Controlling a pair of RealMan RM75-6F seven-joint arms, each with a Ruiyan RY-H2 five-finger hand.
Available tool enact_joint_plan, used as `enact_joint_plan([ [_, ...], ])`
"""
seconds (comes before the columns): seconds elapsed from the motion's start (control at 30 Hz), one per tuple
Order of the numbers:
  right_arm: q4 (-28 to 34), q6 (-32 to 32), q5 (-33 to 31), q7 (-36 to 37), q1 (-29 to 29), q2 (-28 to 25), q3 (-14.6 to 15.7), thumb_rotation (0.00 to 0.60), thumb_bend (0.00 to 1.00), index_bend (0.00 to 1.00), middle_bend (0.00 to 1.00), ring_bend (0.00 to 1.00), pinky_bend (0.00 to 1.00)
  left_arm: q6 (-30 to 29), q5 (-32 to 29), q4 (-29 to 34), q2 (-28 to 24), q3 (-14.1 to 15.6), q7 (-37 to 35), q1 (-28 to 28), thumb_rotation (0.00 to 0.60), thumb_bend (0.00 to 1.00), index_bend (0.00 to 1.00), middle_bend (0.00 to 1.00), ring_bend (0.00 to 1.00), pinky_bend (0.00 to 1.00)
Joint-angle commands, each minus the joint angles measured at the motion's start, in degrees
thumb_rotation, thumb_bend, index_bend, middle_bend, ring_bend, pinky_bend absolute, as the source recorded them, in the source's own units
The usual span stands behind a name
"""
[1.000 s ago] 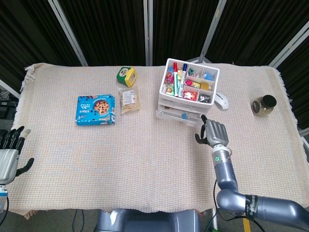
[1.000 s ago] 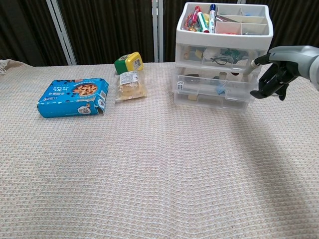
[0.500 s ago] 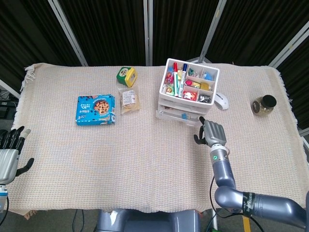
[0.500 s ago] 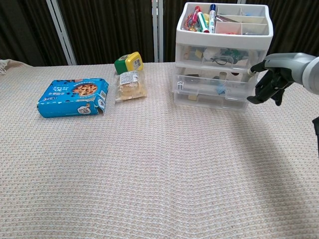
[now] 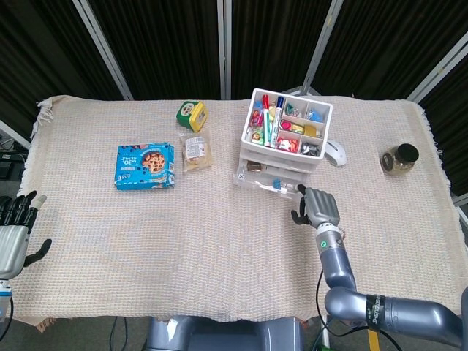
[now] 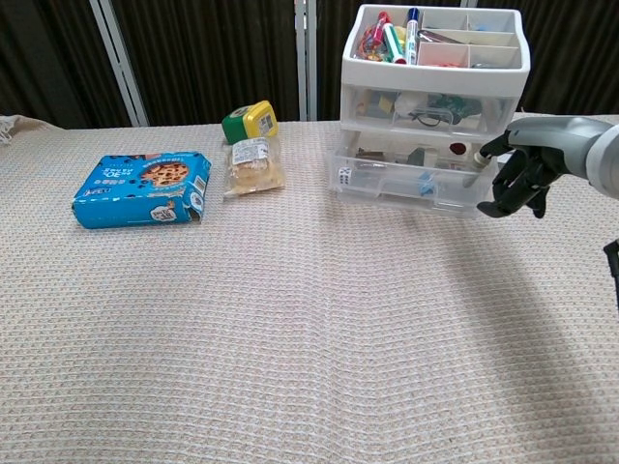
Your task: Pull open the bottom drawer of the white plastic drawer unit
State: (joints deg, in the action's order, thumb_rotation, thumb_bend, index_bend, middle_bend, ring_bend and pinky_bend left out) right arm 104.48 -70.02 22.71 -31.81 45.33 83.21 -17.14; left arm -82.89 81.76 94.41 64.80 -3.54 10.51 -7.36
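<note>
Head view shows the white plastic drawer unit (image 5: 285, 142) toward the far side of the woven tablecloth (image 5: 219, 248), with its bottom drawer (image 5: 269, 181) already slid partway out toward the robot, so that small items inside show from above. The right hand (image 5: 316, 206) sits at the drawer's right front corner, fingers curled down over the front edge. From the chest view the right hand (image 6: 517, 174) appears hooked on that corner of the bottom drawer (image 6: 416, 184), though whether the fingertips truly grip the lip or merely press beside it is hard to say at this size.

The step in hand is the pull itself, and it looks about midway: the drawer is out, but not far. The next move calls for a straight draw toward the robot, keeping the pull level, since tugging from one corner could skew the drawer or drag the whole light unit along the cloth.

The left hand (image 5: 13, 234) rests far to the left of the unit, over the table's left edge, fingers spread and holding nothing; it is cut off by the frame and absent from the chest view.

Left of the unit lie a blue cookie box (image 5: 145, 165), a small snack packet (image 5: 195, 151) and a yellow-green tape measure (image 5: 191, 112). Right of it are a white mouse (image 5: 335, 152), partly hidden behind the unit, and a jar (image 5: 399, 158).
</note>
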Motion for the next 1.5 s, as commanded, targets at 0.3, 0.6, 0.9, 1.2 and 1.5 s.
enact_joint_plan([
  [0.3,6.1,-2.31,3.89,0.31,-2.26,-1.78,2.44,0.6,0.34,0.4,0.69,0.76,0.61,-0.05,0.02,0.08,0.0,0.02,0.08,0.04,0.6,0.34,0.07,0.0,0.0,0.0],
  [0.6,8.51,-3.56,2.97,-1.2,-2.72,-3.13,3.15,0.6,0.33,0.41,0.69,0.76,0.61,-0.05,0.2,-0.09,-0.05,0.09,-0.36,0.05,0.6,0.34,0.07,0.0,0.0,0.0],
  [0.9,10.17,-3.67,2.43,-1.2,-3.01,-3.95,3.15,0.6,0.33,0.39,0.69,0.76,0.61,-0.06,0.28,-0.15,-0.06,0.11,-0.5,0.06,0.6,0.34,0.07,0.0,0.0,0.0],
  [1.2,11.07,-4.02,3.4,-0.85,-3.43,-3.92,3.66,0.6,0.3,0.17,0.69,0.76,0.61,-0.07,0.28,-0.13,-0.06,0.13,-0.44,0.08,0.6,0.34,0.07,0.0,0.0,0.0],
  [1.5,16.03,-8.92,10.47,-1.51,-4.06,-5.92,3.05,0.6,0.19,0.16,0.71,0.78,0.61,-0.05,0.31,-0.18,-0.08,0.15,-0.57,0.1,0.6,0.34,0.07,0.0,0.0,0.0],
])
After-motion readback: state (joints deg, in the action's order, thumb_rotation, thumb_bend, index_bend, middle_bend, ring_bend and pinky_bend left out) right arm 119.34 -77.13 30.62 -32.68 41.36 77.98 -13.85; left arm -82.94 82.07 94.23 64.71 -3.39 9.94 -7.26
